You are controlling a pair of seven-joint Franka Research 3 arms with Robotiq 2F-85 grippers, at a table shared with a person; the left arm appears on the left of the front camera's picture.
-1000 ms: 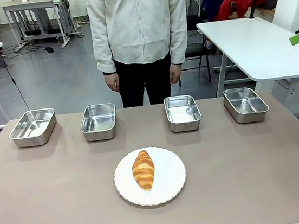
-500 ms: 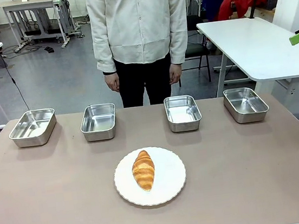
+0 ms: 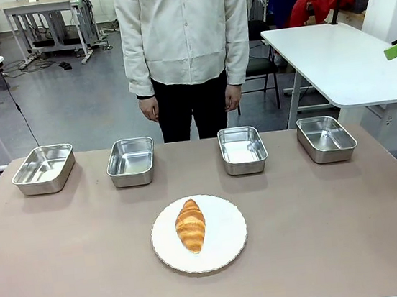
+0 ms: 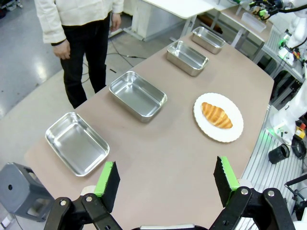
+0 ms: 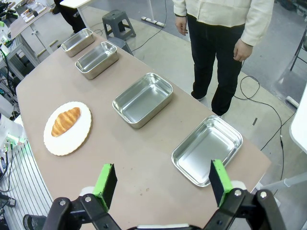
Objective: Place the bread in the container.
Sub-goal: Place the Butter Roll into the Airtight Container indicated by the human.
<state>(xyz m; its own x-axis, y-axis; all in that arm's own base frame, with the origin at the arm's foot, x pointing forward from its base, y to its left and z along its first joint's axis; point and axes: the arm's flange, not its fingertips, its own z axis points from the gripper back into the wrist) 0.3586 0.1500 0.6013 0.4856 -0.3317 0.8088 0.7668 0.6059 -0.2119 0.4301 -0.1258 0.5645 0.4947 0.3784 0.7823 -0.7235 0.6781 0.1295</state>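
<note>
The bread (image 3: 190,225), a golden-brown croissant, lies on a round white plate (image 3: 228,242) in the middle of the table. Four alike steel containers stand in a row behind it, all holding nothing: far left (image 3: 43,169), left of middle (image 3: 130,161), right of middle (image 3: 243,149) and far right (image 3: 326,138). My left gripper (image 4: 166,181) hangs open high above the table's left end, with the bread (image 4: 217,115) far off. My right gripper (image 5: 162,183) hangs open high above the right end, short of the nearest container (image 5: 207,149), the bread (image 5: 65,121) far away.
A person (image 3: 187,41) stands at the table's far side behind the middle containers, both hands hanging down. A green finger pad (image 3: 394,50) shows at the right edge, well above the table. A white table (image 3: 340,66) stands behind on the right.
</note>
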